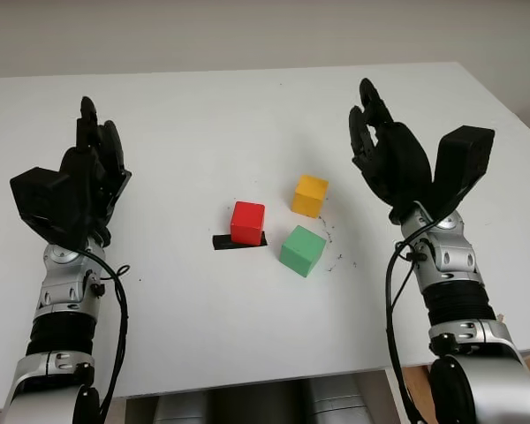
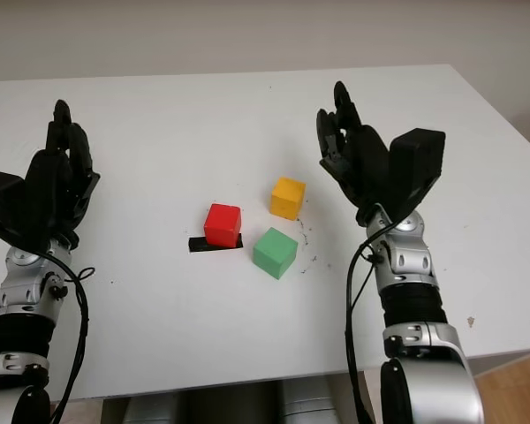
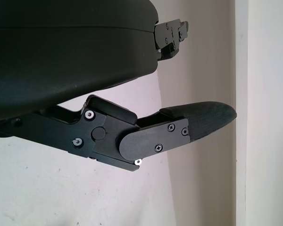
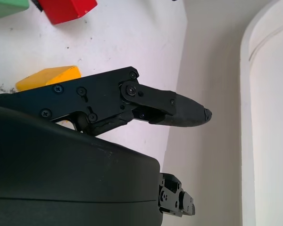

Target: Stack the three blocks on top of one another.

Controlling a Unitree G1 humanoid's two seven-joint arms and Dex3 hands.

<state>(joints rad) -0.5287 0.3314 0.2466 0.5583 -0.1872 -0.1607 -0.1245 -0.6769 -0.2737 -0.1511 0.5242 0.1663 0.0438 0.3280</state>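
Red block (image 1: 247, 221), yellow block (image 1: 310, 194) and green block (image 1: 301, 250) sit unstacked on the worktop (image 1: 203, 115); left hand (image 1: 93, 163) and right hand (image 1: 382, 150) both open, holding nothing.

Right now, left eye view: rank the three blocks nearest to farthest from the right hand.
The right hand is open, raised over the table's right side.
1. yellow block: closest, just left of the hand.
2. green block: next, nearer the robot than the yellow one.
3. red block: farthest, left of both, on a black strip.
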